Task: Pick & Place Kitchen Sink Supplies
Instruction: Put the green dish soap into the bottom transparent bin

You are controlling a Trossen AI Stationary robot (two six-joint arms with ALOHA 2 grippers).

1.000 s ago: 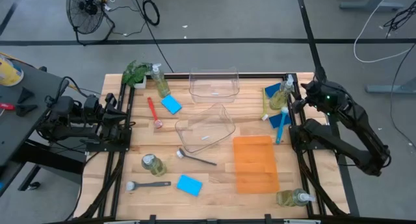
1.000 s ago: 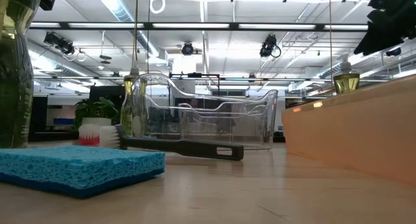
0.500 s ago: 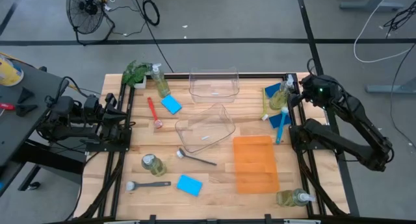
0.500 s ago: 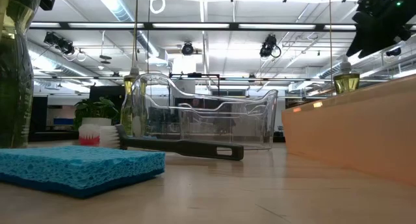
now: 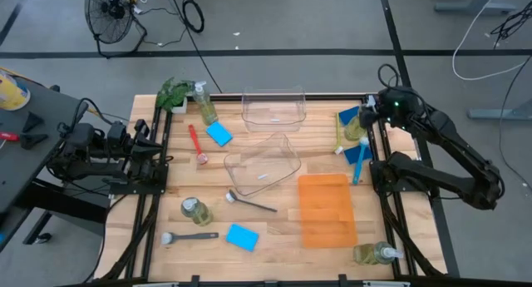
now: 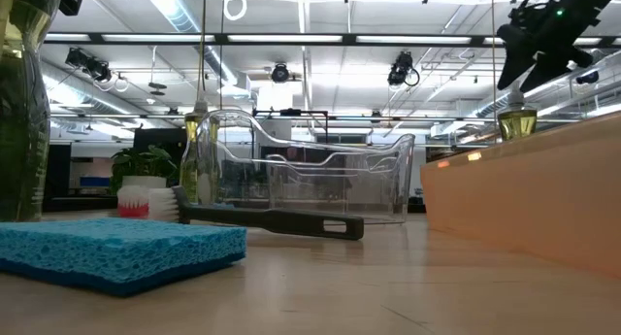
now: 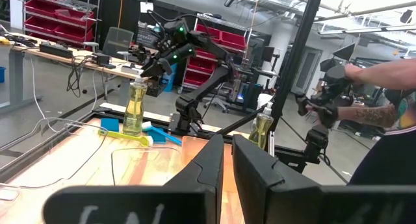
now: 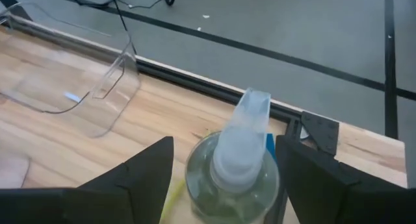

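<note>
The left gripper [image 5: 163, 158] waits at the left edge of the table [image 5: 274, 237], and its fingers [image 7: 211, 164] are pressed nearly together with nothing between them. Near it, at the far left corner, a green plant [image 5: 174, 92] sits next to a pump bottle [image 5: 204, 105]. A red brush [image 5: 197, 144] and a blue sponge [image 5: 219, 134] lie just in front of that bottle. Closer to the near side, another pump bottle [image 5: 196, 210] stands by a grey brush [image 5: 189, 236], and a second blue sponge [image 5: 242, 236] lies beside them. In the middle there are two clear bins: one bin [image 5: 273, 106] sits at the far edge and a turned bin [image 5: 263, 164] stands nearer, with a dark brush [image 5: 250, 203] in front of it. A flat orange tray [image 5: 326, 209] lies to the right of the middle. At the far right corner a pump bottle of yellow-green liquid [image 5: 358, 123] stands upright among a yellow-green brush [image 5: 338, 141], a blue brush [image 5: 360, 164] and a blue sponge [image 5: 347, 117]. The right gripper [image 5: 371, 114] hangs right over this bottle with its fingers [image 8: 140, 167] spread wide on both sides of the pump top, not squeezing it. One more pump bottle [image 5: 376, 254] stands upright at the near right corner
</note>
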